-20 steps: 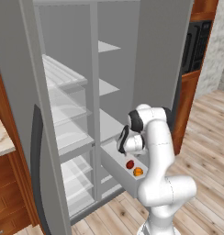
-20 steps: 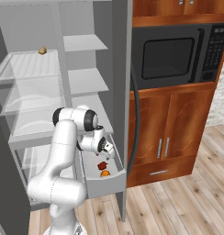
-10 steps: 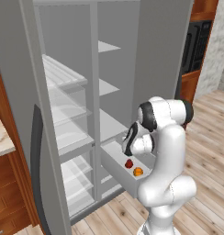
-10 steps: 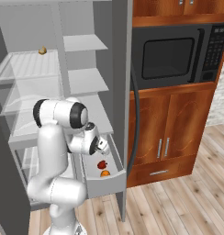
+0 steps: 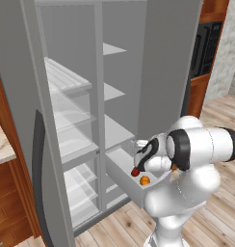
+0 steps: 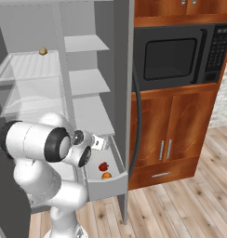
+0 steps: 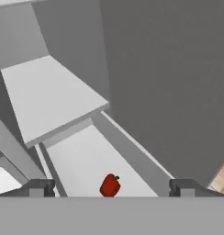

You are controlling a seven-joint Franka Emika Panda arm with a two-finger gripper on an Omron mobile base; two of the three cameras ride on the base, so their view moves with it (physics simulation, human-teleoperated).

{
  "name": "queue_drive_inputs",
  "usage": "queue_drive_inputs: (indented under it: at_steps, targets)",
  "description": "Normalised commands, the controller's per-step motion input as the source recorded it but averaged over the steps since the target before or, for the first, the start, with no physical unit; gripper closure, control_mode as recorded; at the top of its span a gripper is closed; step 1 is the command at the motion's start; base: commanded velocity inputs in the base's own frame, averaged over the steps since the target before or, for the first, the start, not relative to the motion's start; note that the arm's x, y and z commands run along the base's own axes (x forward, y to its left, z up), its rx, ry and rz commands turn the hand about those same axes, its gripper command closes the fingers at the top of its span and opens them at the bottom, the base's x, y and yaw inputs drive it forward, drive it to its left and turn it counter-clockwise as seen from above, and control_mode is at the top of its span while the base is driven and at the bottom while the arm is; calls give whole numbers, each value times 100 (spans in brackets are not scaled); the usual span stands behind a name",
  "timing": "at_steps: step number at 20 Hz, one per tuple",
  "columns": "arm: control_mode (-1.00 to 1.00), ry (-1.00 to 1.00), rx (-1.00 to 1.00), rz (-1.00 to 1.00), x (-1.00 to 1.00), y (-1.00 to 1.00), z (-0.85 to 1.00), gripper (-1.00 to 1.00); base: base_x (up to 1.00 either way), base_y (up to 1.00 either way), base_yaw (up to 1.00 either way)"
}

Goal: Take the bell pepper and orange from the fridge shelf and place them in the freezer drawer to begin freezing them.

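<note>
Low in the fridge, freezer drawer [image 6: 116, 179] out: bell pepper [image 6: 103, 166] and orange [image 6: 106, 175] near its front edge, gripper [image 7: 109, 187] spread wide above, holding nothing.

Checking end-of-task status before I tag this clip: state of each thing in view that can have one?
Bell pepper: lying loose in the freezer drawer, nothing gripping it.
Orange: in the same drawer, beside the pepper, nearer the front wall.
Freezer drawer: pulled out, open.
Fridge door: swung open.
Tool: open, empty, above the pepper.
Microwave: door shut.
Cabinet doors under it: shut.
</note>
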Motion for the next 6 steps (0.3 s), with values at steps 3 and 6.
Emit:
queue_drive_inputs:
  at_steps: [3, 6]
  targets:
    - [-100, -10, 1, -3, -17, -5, 4, -100, 0, 0, 0]
    - [-100, 0, 0, 0, 0, 0, 0, -100, 0, 0, 0]
